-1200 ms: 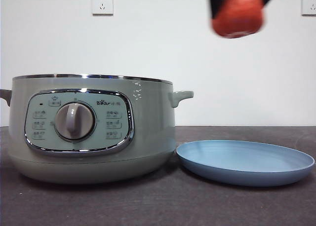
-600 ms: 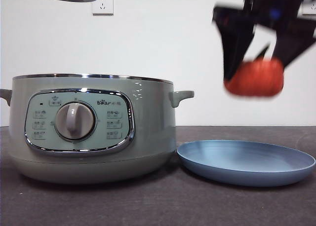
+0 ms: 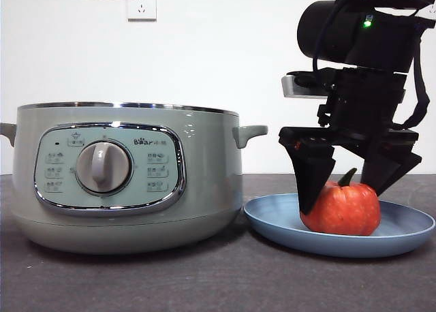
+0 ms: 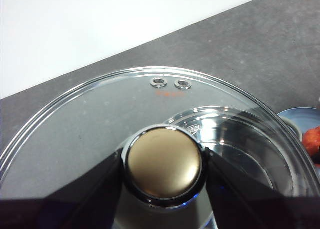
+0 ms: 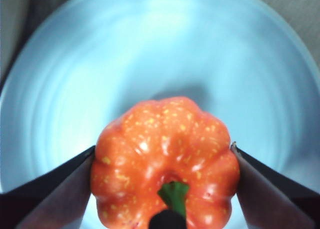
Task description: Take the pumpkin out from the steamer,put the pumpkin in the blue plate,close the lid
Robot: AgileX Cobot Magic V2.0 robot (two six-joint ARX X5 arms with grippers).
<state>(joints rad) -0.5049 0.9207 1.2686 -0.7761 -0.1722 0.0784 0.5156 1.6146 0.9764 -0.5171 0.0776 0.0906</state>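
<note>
right gripper (image 3: 347, 189) clamping pumpkin (image 3: 342, 208) on blue plate (image 3: 409, 231), left gripper (image 4: 163, 164) pinching lid (image 4: 100, 114) knob

Your right gripper (image 3: 344, 193) has its jaws pressed against both flanks of the pumpkin (image 3: 340, 208), with the blue plate (image 3: 409, 234) directly beneath them. The steamer (image 3: 204, 189) blocks one side. Below your left gripper (image 4: 162, 164) jaws, the lid (image 4: 100, 119) hangs above the open pot.
</note>
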